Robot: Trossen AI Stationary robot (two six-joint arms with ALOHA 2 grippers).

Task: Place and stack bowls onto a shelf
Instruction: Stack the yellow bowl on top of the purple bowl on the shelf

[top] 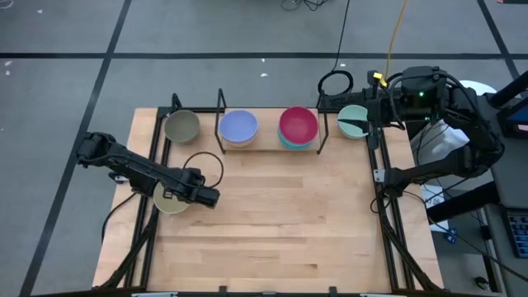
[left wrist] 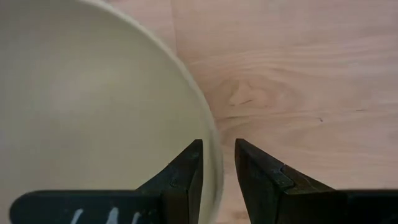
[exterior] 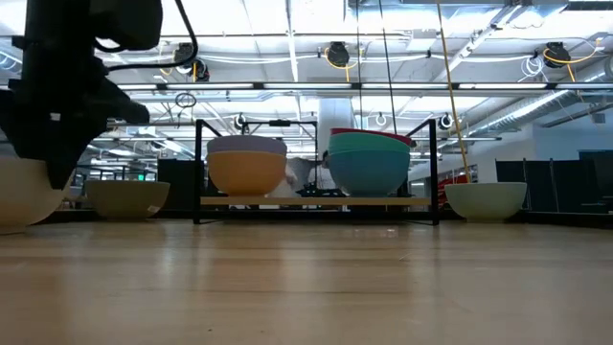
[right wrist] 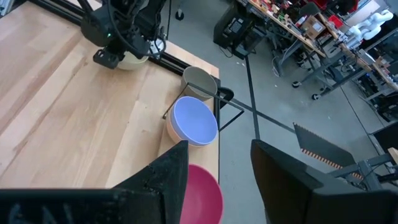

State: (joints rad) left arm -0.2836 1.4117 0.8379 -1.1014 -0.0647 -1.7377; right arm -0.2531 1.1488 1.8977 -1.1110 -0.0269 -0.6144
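Big open workshop floor behind, ceiling lights and cables everywhere, and out front a wide wooden tabletop (top: 272, 214) with the shelf (top: 268, 145) along its far edge. On the shelf, a lavender bowl (top: 238, 126) nested in an orange one (exterior: 246, 171), and beside it a magenta bowl (top: 298, 124) topping a cyan and blue stack. The grey-olive bowl (top: 181, 125) sits just off the shelf's left end, the mint green bowl (top: 353, 120) just off its right end. Now the action: the left gripper (top: 188, 192), in front of the shelf and to its left, has its fingers narrowed astride the rim of the beige bowl (top: 169, 200), one inside, one outside. That's a thin-wall pinch at one edge, so I'd judge the bowl could tip or slip out on the lift, and a swing toward the shelf might clip the grey-olive bowl or the black end rods. The right gripper (right wrist: 217, 163) waits high beyond the shelf's right end, fingers partly open, holding nothing. Room to move? Plenty: the tabletop in front of the shelf is bare, though the beige bowl sits near the table's left edge.
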